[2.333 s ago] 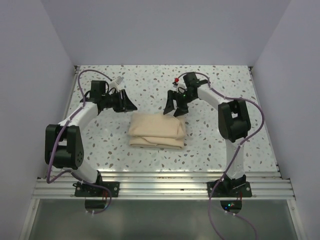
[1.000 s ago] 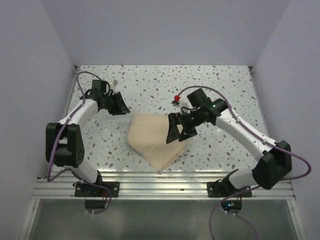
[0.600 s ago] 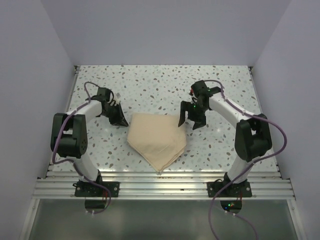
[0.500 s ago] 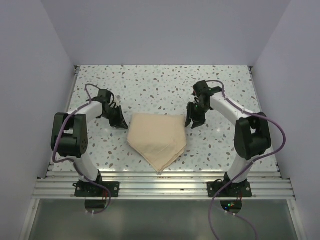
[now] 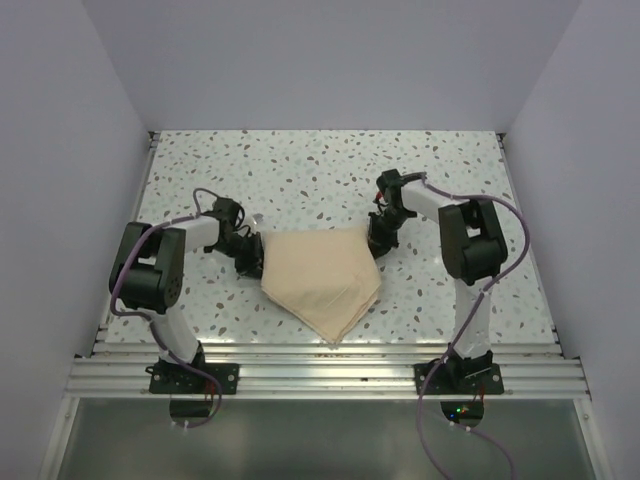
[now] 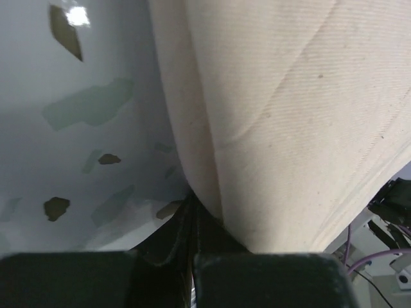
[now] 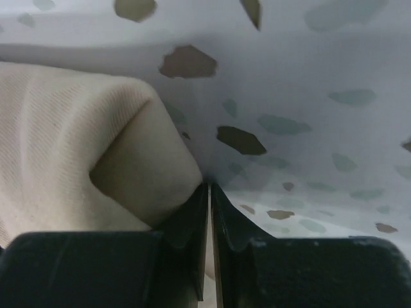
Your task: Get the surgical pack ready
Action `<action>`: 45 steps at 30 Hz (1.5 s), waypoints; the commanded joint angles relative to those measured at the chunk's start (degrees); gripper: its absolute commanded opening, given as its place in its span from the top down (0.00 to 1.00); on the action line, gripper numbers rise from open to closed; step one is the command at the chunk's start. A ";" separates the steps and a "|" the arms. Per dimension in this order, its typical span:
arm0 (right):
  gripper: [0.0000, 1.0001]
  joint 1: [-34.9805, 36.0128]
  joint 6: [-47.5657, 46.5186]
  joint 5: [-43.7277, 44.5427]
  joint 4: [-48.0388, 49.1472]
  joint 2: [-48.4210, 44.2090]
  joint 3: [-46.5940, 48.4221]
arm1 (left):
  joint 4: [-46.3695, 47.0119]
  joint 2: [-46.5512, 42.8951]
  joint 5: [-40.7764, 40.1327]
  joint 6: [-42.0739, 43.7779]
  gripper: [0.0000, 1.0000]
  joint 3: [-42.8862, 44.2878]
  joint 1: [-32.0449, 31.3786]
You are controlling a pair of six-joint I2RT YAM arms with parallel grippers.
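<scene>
The surgical pack shows as a tan-beige wrap sheet [image 5: 320,280] lying flat in the middle of the table, straight edge at the back and a point toward me. My left gripper [image 5: 252,262] is low at its left corner. Up close its jaws [image 6: 191,202] are shut, their tips touching the edge of the wrap [image 6: 289,115], which bulges over the right finger. My right gripper [image 5: 378,240] is at the back right corner. Its jaws [image 7: 209,189] stand almost together, with beige cloth in the slit and the folded corner of the wrap [image 7: 77,141] pressed against the left finger.
The speckled white tabletop [image 5: 300,170] spreads behind and beside the wrap. Pale walls close in the left, right and back. An aluminium rail [image 5: 320,370] carrying both arm bases runs along the near edge.
The folded bundle has been opened into a pointed sheet. Both grippers have dropped in to its back corners and closed, and the sheet has shifted slightly right.
</scene>
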 commanded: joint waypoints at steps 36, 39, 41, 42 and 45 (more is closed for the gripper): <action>0.01 -8.55 2.62 -0.20 -3.29 -32.13 -10.64 | -5.56 -16.81 -39.37 9.82 0.40 13.83 -37.77; 0.01 -8.55 3.24 -0.46 -2.94 -37.07 -13.98 | -7.82 -13.39 -47.12 10.35 0.35 14.79 -43.40; 0.01 -8.55 3.24 -0.64 -3.11 -38.84 -15.56 | -8.54 -12.06 -50.97 10.17 0.35 15.06 -46.21; 0.01 -8.46 3.24 -0.82 -3.29 -39.54 -15.92 | -8.80 -11.01 -52.48 9.48 0.33 15.24 -46.92; 0.01 -8.55 2.53 -2.05 -3.46 -41.48 -17.06 | -11.00 -8.55 -58.19 8.24 0.31 16.29 -50.08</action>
